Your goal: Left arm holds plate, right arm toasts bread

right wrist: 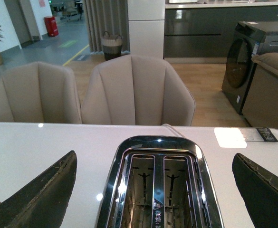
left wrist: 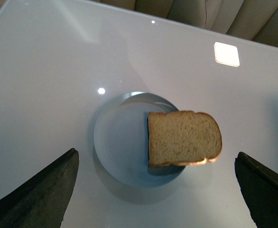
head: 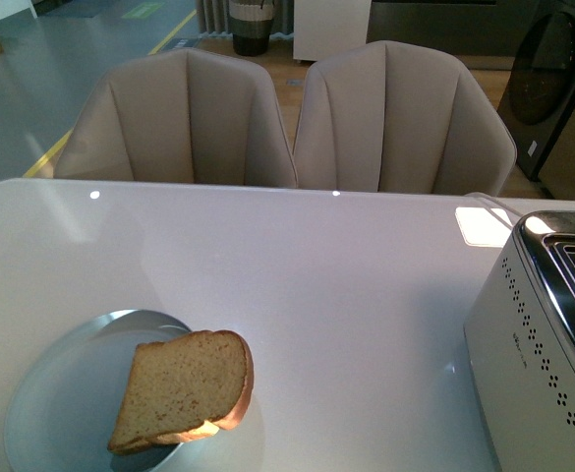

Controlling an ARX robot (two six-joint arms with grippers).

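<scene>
With jaws apart on the left arm (left wrist: 39, 194) and right arm (right wrist: 34, 194), grip the plate (head: 56, 403) at its bare 9 o'clock rim, since the bread (head: 184, 383) overhangs at 3 o'clock.

white table (head: 316, 275), beige chair (head: 179, 123), second chair (head: 400, 123), dark washing machine (right wrist: 245, 64)

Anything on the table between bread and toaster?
No. Front view shows only bare table between the bread and the toaster.

Plate (head: 46, 413): round, pale blue-grey, glossy, flat on counter (head: 316, 275), lower left of frame. Bread (head: 184, 388): brown wholemeal slice on plate, overhangs its right rim.
</scene>
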